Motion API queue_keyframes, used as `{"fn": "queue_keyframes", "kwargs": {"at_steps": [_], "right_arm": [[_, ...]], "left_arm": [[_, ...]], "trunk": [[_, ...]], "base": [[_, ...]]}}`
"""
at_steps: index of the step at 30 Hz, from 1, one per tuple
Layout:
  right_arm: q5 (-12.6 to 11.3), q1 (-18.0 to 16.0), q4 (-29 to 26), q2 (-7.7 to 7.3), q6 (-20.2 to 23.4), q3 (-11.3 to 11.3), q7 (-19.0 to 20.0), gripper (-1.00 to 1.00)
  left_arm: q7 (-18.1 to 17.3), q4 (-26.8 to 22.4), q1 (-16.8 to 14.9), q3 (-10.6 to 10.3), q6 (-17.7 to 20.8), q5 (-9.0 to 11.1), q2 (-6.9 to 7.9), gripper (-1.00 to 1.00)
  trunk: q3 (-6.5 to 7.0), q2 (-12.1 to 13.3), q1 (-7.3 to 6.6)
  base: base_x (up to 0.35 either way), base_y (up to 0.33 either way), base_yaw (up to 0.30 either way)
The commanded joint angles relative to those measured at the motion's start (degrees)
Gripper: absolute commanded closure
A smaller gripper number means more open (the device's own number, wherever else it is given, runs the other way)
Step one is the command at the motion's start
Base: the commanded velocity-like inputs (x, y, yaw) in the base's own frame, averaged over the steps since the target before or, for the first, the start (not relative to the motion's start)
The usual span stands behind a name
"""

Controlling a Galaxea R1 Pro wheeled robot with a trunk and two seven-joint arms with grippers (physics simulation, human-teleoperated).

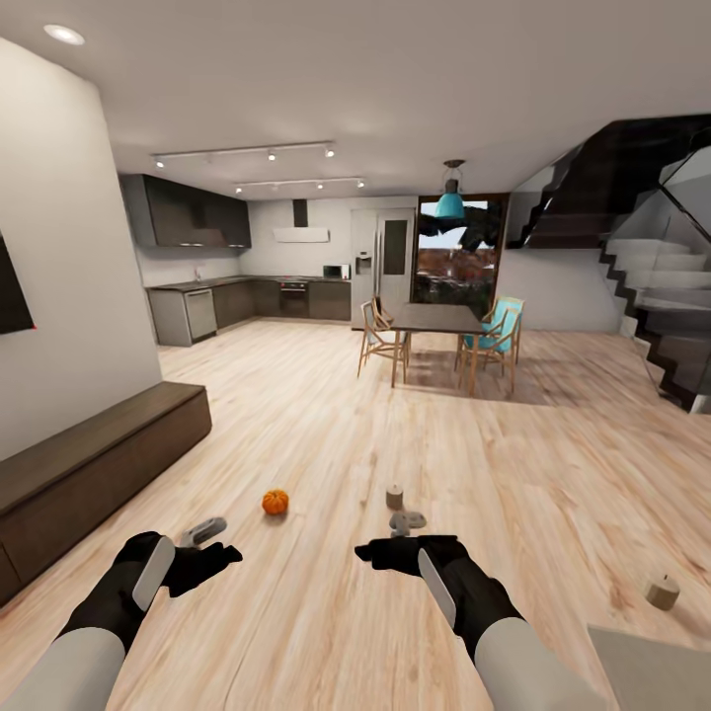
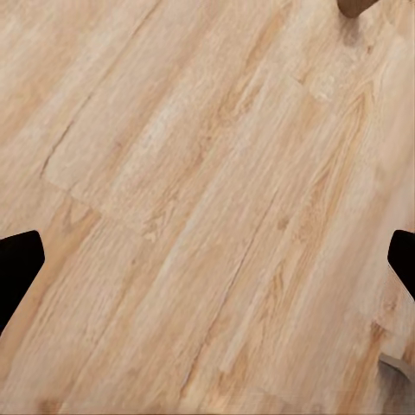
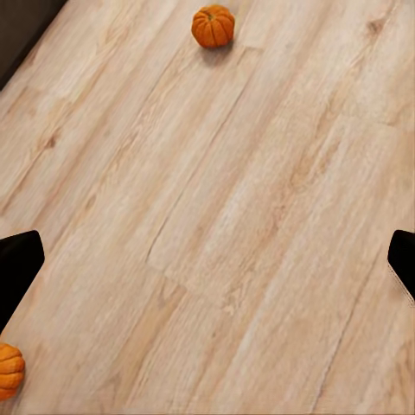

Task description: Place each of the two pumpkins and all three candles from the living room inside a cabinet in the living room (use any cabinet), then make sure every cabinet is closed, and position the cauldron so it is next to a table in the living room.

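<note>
Fingers of the left gripper [image 1: 202,556] are spreading wide over bare plank floor [image 1: 326,612], holding nothing; the right gripper [image 1: 380,550] is likewise gaping wide and empty; a small ribbed orange pumpkin [image 1: 275,502] is sitting on the floor at 12 o'clock of the left gripper; one cream candle [image 1: 394,496] is standing upright at 12 o'clock of the right gripper, another candle [image 1: 662,592] at 3 o'clock; the dark-brown cabinet [image 1: 89,474] is lying at 9 o'clock, fronts shut; no legible writing is showing.

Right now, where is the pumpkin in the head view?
The pumpkin sits on the wood floor, ahead of and between both grippers, right of the long dark cabinet and left of a small candle.
</note>
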Motion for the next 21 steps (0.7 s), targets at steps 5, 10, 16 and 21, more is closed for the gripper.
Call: {"fn": "queue_keyframes", "kwargs": {"at_steps": [5,10,16,21], "right_arm": [[-0.46,-0.03,-0.07,0.00,0.32,0.04,-0.12,-1.00],[-0.46,-0.03,-0.07,0.00,0.31,0.04,-0.12,-1.00],[-0.46,-0.03,-0.07,0.00,0.28,0.04,-0.12,-1.00],[-0.46,-0.03,-0.03,0.00,0.32,0.08,-0.22,-1.00]], "left_arm": [[0.02,-0.05,-0.04,0.15,0.29,0.15,-0.01,-1.00],[0.03,-0.05,-0.03,0.08,0.29,0.15,-0.01,-1.00],[0.03,-0.05,-0.03,0.07,0.29,0.15,-0.01,-1.00],[0.03,-0.05,-0.04,0.05,0.29,0.15,-0.01,-1.00]], "trunk": [[-0.07,-0.03,0.03],[-0.07,-0.03,0.03],[-0.07,-0.03,0.03],[-0.07,-0.03,0.03]], "base": [[0.341,0.000,0.011],[0.341,0.000,0.179],[0.341,0.000,0.262],[0.341,0.000,0.271]]}}
